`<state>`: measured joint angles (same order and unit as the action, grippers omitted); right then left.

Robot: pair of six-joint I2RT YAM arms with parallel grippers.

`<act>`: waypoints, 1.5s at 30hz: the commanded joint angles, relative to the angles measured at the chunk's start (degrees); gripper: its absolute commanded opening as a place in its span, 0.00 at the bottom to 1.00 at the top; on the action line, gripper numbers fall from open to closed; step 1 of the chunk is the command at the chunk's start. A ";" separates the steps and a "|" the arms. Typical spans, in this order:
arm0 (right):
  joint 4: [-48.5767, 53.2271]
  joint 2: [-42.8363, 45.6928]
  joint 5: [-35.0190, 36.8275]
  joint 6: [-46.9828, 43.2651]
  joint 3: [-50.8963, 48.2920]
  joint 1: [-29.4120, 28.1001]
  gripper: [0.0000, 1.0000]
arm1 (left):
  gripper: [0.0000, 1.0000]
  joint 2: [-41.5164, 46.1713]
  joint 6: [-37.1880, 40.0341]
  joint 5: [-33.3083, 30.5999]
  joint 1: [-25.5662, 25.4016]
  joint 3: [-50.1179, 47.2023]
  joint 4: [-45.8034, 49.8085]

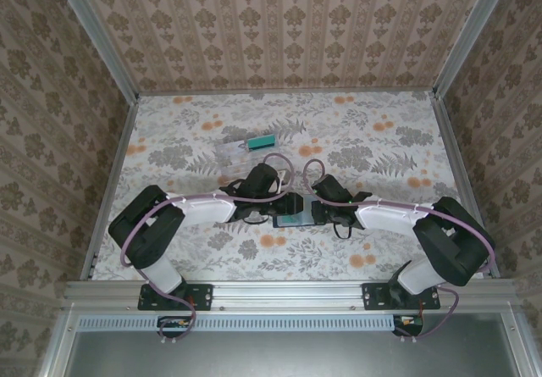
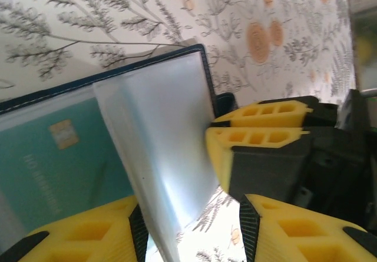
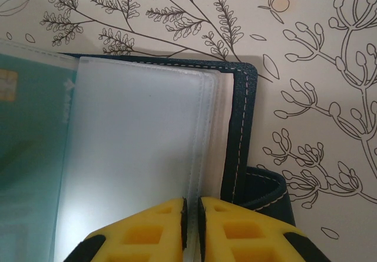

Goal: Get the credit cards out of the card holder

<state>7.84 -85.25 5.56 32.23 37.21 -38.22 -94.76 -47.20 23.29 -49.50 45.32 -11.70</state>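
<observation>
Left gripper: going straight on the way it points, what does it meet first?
The left gripper would likely meet the raised clear sleeve of the card holder first; it stands between the open fingers. Depth is unclear.

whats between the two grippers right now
The open card holder lies between the left gripper and right gripper in the top view; the right one pinches its clear sleeve.

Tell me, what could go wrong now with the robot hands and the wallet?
1. The left hand is open around a floppy clear sleeve. If it closes here, it might grab the sleeve instead of the teal card lying flat beside it.
2. The right hand pinches just the edge of the card holder. A tug could probably pull it loose.
</observation>
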 commanded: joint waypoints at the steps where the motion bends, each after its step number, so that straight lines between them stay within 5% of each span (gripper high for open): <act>1: 1.47 -1.18 -1.52 1.17 -1.53 0.01 0.18 | 0.47 0.77 -0.88 2.79 -0.63 1.97 -3.45; 10: 2.31 1.61 0.42 1.94 -2.29 0.41 0.19 | 0.47 -3.30 -2.03 4.42 -1.61 5.08 -4.52; 23: 5.94 12.35 3.72 1.28 -1.84 3.85 0.22 | 0.46 1.15 -0.94 -2.81 0.54 0.21 1.87; 45: 0.19 -2.10 -4.40 0.73 -0.29 3.84 0.13 | 0.41 -2.41 -3.59 -1.59 0.54 0.64 0.12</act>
<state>7.77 -85.43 4.25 32.75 37.56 -34.48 -96.07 -49.34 20.82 -49.08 46.09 -10.37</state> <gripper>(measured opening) 0.133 0.413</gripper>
